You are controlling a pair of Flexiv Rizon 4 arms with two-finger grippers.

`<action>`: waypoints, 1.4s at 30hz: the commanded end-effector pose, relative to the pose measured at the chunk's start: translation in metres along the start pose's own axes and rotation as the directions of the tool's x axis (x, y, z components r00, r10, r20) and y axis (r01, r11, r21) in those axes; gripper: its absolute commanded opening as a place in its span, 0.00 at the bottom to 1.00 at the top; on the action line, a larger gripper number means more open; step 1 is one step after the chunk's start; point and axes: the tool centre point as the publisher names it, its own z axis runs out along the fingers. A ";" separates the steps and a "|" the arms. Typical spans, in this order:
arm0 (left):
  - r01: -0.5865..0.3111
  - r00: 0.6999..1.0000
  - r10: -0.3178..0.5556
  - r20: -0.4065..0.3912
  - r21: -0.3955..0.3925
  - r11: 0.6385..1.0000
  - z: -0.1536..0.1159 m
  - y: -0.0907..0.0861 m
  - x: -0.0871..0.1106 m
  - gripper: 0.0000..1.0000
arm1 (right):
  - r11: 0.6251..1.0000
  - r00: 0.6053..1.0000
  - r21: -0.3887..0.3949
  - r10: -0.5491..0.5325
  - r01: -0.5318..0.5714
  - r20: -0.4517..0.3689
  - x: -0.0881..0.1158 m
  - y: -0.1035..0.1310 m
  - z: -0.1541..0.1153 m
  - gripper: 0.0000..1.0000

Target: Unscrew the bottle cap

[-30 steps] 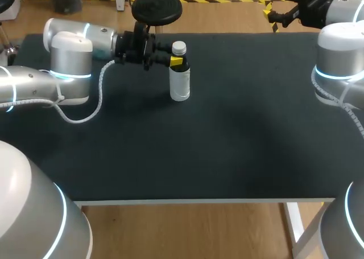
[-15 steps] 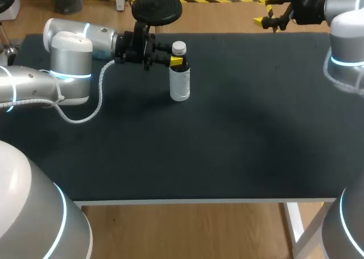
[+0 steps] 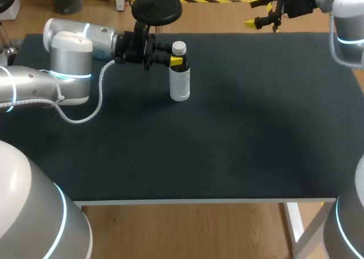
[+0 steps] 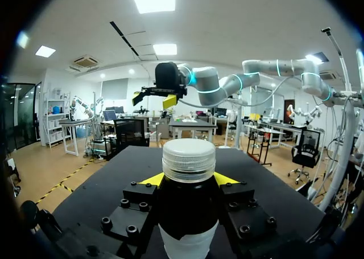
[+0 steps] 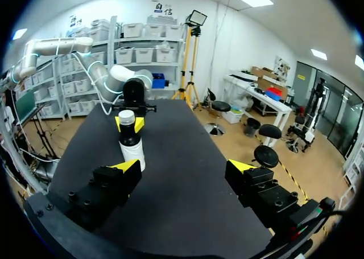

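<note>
A dark bottle (image 3: pixel 180 82) with a white label and a white cap (image 3: pixel 178 46) stands upright at the back left of the black table. My left gripper (image 3: pixel 175 60) comes in level from the left and is shut on the bottle's dark shoulder just under the cap. The left wrist view shows the cap (image 4: pixel 189 159) right ahead, with a yellow fingertip (image 4: pixel 152 180) on each side of the bottle (image 4: pixel 189 219). My right gripper (image 3: pixel 260 13) hangs open over the table's far edge at the right, holding nothing. From the right wrist view, the bottle (image 5: pixel 132 144) stands well ahead of my open right gripper (image 5: pixel 183 169).
The black table top (image 3: pixel 239 139) stretches to the right of and in front of the bottle. Its white front edge (image 3: pixel 205 201) runs along the near side. My left arm's cable (image 3: pixel 98 97) loops low over the table's left part.
My right gripper has moved left along the table's far edge, still open. The left gripper and the bottle have not moved.
</note>
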 end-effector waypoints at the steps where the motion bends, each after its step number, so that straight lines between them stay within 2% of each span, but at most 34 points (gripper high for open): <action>1: 0.000 1.000 0.000 -0.004 0.001 1.000 0.000 0.001 -0.002 0.00 | 1.000 0.996 0.010 -0.004 0.005 -0.090 0.001 0.007 0.006 1.00; 5: 0.000 1.000 0.000 -0.004 0.001 1.000 0.000 0.001 -0.002 0.00 | 1.000 0.993 0.016 -0.006 0.008 -0.116 0.009 0.011 0.014 1.00; 15: 0.000 1.000 0.000 -0.004 0.001 1.000 0.000 0.001 -0.002 0.00 | 0.998 0.992 0.050 0.032 -0.026 -0.122 0.031 0.017 0.038 1.00; 25: 0.000 1.000 0.000 -0.004 0.001 1.000 0.000 0.001 -0.002 0.00 | 0.998 0.974 0.064 0.036 -0.022 -0.224 0.052 0.024 0.062 1.00; 28: 0.000 1.000 0.000 -0.004 0.001 1.000 0.000 0.001 -0.002 0.00 | 0.997 0.968 0.074 0.026 -0.007 -0.248 0.054 0.025 0.064 1.00; 42: 0.000 1.000 0.000 -0.004 0.001 1.000 0.000 0.001 -0.002 0.00 | 0.996 0.968 0.088 0.027 -0.005 -0.249 0.055 0.025 0.064 1.00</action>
